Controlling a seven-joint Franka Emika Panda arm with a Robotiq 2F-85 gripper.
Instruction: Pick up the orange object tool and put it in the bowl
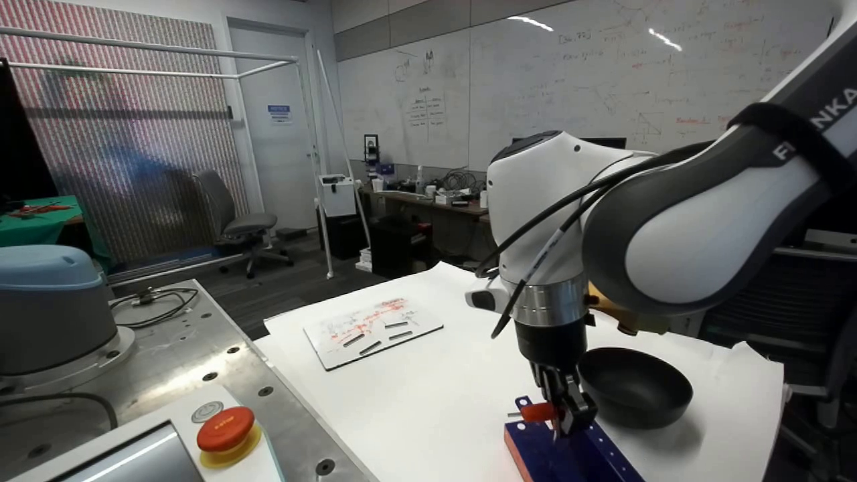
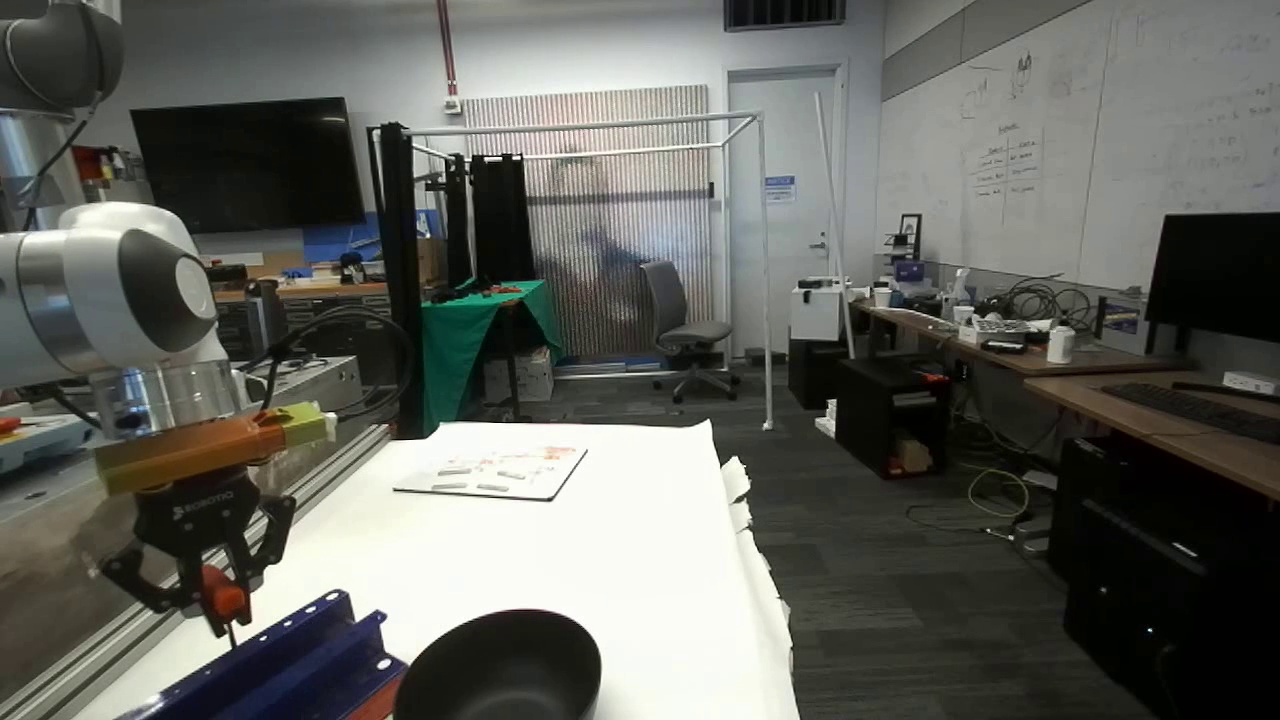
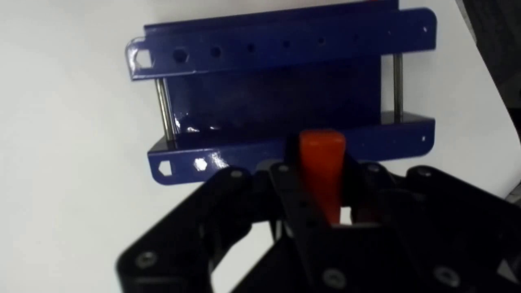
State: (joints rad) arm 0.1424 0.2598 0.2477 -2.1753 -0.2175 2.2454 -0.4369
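Note:
The orange object tool is a short orange-red piece held between the fingers of my gripper. In an exterior view the tool shows its end between the fingertips, with a thin shaft below it. In the wrist view the tool stands between the black fingers of my gripper, which are shut on it. The tool is above or beside the blue rack; the exact gap cannot be told. The black bowl stands beside the rack on the white table. It also shows in an exterior view, and is out of the wrist view.
The blue slotted rack lies under and beside the gripper, also in both exterior views. A small whiteboard with dark strips lies farther off on the table. A red emergency button and a teal-topped drum stand on the metal bench.

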